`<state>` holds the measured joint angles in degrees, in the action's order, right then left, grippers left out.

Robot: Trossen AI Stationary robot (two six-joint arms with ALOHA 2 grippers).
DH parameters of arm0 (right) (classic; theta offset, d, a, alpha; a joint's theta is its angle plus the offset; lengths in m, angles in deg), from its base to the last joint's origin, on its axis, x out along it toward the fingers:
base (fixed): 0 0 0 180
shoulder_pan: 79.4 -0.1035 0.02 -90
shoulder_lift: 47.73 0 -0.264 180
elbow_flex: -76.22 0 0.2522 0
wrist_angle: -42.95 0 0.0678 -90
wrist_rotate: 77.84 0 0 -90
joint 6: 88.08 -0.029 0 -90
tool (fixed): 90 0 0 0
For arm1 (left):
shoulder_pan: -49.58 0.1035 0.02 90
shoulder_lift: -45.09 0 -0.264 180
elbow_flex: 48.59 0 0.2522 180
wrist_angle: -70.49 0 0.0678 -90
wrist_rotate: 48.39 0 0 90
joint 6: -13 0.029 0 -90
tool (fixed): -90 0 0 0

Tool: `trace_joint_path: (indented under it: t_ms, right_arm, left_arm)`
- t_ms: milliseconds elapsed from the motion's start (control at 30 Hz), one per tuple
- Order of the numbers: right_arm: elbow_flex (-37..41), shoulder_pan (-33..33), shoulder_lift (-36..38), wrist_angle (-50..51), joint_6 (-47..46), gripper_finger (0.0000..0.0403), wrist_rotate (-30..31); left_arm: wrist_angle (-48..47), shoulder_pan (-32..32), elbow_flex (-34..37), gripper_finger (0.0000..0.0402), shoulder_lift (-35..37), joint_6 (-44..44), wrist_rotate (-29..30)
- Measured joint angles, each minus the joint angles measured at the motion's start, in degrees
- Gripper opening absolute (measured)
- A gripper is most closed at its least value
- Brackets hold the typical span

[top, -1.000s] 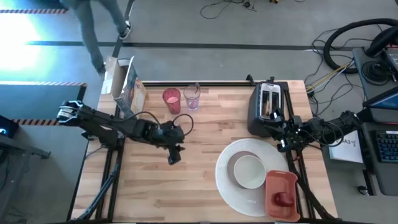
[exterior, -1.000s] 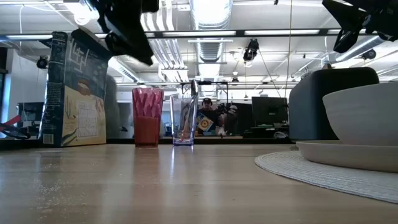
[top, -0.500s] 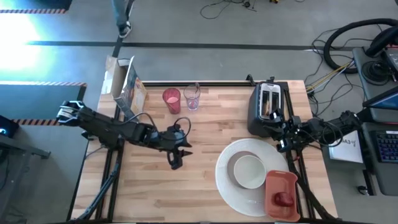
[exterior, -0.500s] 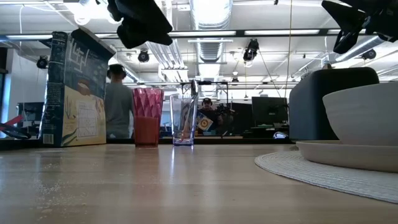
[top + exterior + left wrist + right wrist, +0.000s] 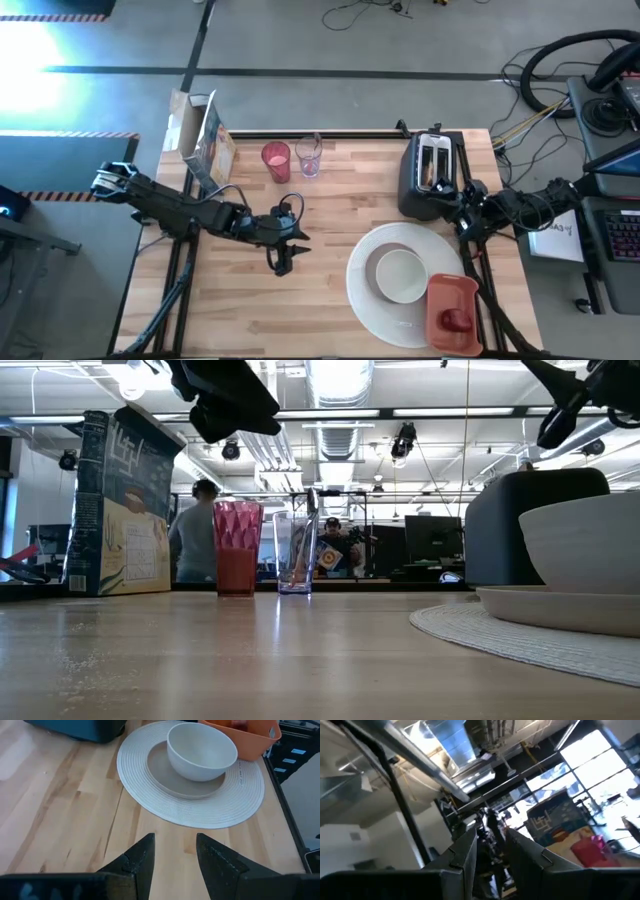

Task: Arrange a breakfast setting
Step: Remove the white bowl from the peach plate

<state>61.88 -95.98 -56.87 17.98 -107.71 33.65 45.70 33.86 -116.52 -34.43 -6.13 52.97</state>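
White round woven plate (image 5: pixel 368 290) near the desk's front right corner carries a smaller pale plate (image 5: pixel 162 770) and small white bowl (image 5: pixel 401 275). Left gripper (image 5: pixel 283 262) hovers mid-desk, fingers narrowly parted, empty. Right gripper (image 5: pixel 458 215) waits beside the black toaster (image 5: pixel 428 172), likewise.

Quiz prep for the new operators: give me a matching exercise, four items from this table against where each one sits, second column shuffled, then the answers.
Items:
1. small white bowl
2. dark-red fruit
3. pink tumbler
4. cereal box

Places:
A. inside the orange-red tray
B. at the table's far left corner
C. on the smaller plate, atop the large white plate
D. just left of the clear glass

Pairs: 1-C, 2-A, 3-D, 4-B
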Motion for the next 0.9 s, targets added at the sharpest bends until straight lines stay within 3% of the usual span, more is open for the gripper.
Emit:
trace_joint_path:
  t_ms: [133,300,467,733,900]
  right_arm:
    - [-0.7,0.0,0.0,2.8,-6.0,0.0095,6.7]
    - [-5.1,0.0,-0.5,9.8,-7.3,0.0095,6.8]
    - [-13.2,0.0,-3.4,24.3,-7.4,0.0095,7.2]
    - [-27.2,0.0,-14.2,56.4,-27.6,0.0095,6.2]
    - [-33.2,0.0,-24.3,62.7,-33.3,0.0095,-0.4]
  left_arm:
    - [0.0,0.0,0.1,0.0128,0.0,0.2,0.1]
    - [0.0,0.1,0.7,0.0128,0.0,0.2,0.2]
    - [-0.1,0.1,0.7,0.0128,0.0,0.2,0.3]
    - [-1.7,0.3,0.8,0.0128,0.2,-0.8,0.3]
    - [-1.9,0.8,0.8,0.0128,0.3,-0.9,0.3]
